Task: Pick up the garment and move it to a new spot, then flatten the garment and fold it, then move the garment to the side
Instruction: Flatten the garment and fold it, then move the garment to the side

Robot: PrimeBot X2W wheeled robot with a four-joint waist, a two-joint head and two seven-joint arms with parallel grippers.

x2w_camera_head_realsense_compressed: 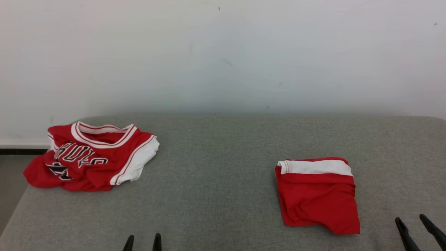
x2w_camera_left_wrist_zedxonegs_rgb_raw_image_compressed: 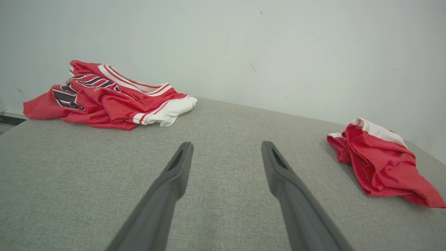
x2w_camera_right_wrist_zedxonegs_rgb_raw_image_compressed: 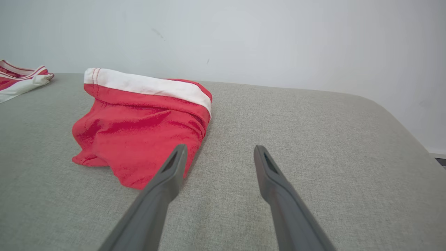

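A folded red garment (x2w_camera_head_realsense_compressed: 317, 193) with a white band along its far edge lies on the right part of the grey padded table (x2w_camera_head_realsense_compressed: 216, 174). It appears in the left wrist view at the right (x2w_camera_left_wrist_zedxonegs_rgb_raw_image_compressed: 379, 164) and in the right wrist view at the left (x2w_camera_right_wrist_zedxonegs_rgb_raw_image_compressed: 143, 118). My right gripper (x2w_camera_head_realsense_compressed: 414, 219) stands open at the lower right, just right of the garment, with nothing between its fingers (x2w_camera_right_wrist_zedxonegs_rgb_raw_image_compressed: 167, 174). Low at the table's front edge, my left gripper (x2w_camera_head_realsense_compressed: 143, 238) is open and empty, its fingers (x2w_camera_left_wrist_zedxonegs_rgb_raw_image_compressed: 181, 164) pointing across bare table.
A crumpled red jersey (x2w_camera_head_realsense_compressed: 90, 157) with white trim and dark lettering lies at the table's far left, near the edge; it also shows (x2w_camera_left_wrist_zedxonegs_rgb_raw_image_compressed: 108, 96) from the left wrist. A pale wall (x2w_camera_head_realsense_compressed: 223, 55) rises behind the table. The floor (x2w_camera_head_realsense_compressed: 10, 184) drops off at left.
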